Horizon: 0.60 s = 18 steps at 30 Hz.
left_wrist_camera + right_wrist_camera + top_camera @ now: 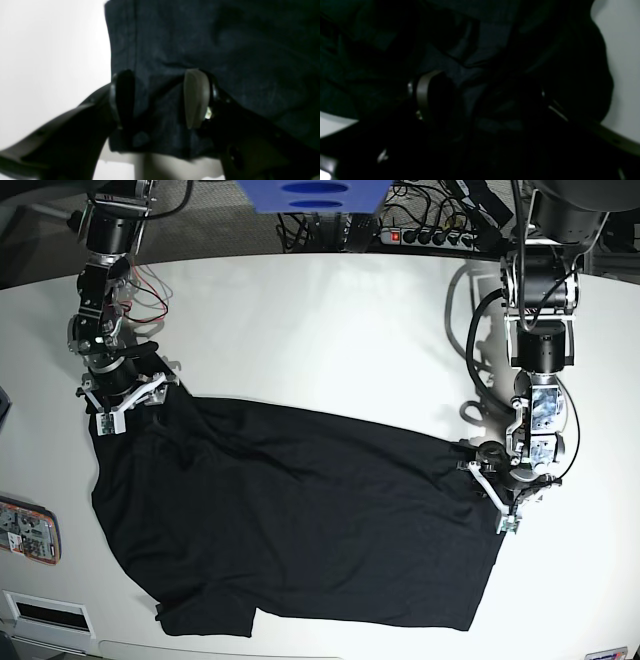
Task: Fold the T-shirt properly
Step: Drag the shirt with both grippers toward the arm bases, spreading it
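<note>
Here the T-shirt [300, 520] lies spread across the white table [330, 330]. The left gripper [160, 100], jaws spread, straddles its right edge, while the right gripper [480, 97], likewise spread, sits at its far left corner.

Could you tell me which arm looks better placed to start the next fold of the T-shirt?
Probably the left. Its end effector straddles a flat hemmed edge of the T-shirt, open, with white table beside it. The right end effector sits over bunched, shadowed cloth.

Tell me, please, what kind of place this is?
Probably a robotics lab bench: a white table carrying a black T-shirt, a power strip with tangled cables behind, and two mounted arms.
</note>
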Motion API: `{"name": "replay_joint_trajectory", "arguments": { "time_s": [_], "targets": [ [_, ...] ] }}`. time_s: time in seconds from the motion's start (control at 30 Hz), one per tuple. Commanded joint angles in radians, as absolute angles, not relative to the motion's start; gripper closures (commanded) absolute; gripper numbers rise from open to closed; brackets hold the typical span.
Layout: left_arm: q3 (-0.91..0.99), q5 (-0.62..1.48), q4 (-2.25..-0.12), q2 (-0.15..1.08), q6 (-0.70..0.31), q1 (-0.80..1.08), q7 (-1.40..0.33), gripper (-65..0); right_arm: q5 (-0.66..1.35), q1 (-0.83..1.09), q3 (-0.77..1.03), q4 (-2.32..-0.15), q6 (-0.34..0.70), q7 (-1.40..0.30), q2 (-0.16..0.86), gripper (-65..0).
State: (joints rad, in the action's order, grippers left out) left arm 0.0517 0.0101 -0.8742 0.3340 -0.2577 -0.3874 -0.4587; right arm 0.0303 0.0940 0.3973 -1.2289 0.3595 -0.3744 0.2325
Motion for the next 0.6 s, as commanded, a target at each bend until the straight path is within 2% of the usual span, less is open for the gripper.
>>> {"name": "replay_joint_trajectory", "arguments": {
  "time_s": [0.0,0.13,0.4,0.57],
  "targets": [
    [0.013,-0.018,-0.863,0.338,-0.277,-0.377,-0.556,-31.6,-0.033,0.113,0.392,-1.219,0.360,-0.545,0.236,-43.0],
    [-0.024,-0.007,-0.865,0.364,-0.291,-0.366,-0.727,-31.6,-0.033,0.117,0.392,-1.224,0.361,-0.604,0.236,-43.0],
    [-0.021,-0.016,-0.871,0.369,-0.294,-0.263,-0.765,-31.6,-0.035,0.122,0.390,-1.224,0.363,-0.611,0.236,-43.0],
    [-0.016,-0.018,-0.993,0.371,-0.292,-0.157,-0.796,-31.6,-0.035,0.202,0.390,-1.224,0.363,-0.611,0.236,-43.0]
  ]
}}
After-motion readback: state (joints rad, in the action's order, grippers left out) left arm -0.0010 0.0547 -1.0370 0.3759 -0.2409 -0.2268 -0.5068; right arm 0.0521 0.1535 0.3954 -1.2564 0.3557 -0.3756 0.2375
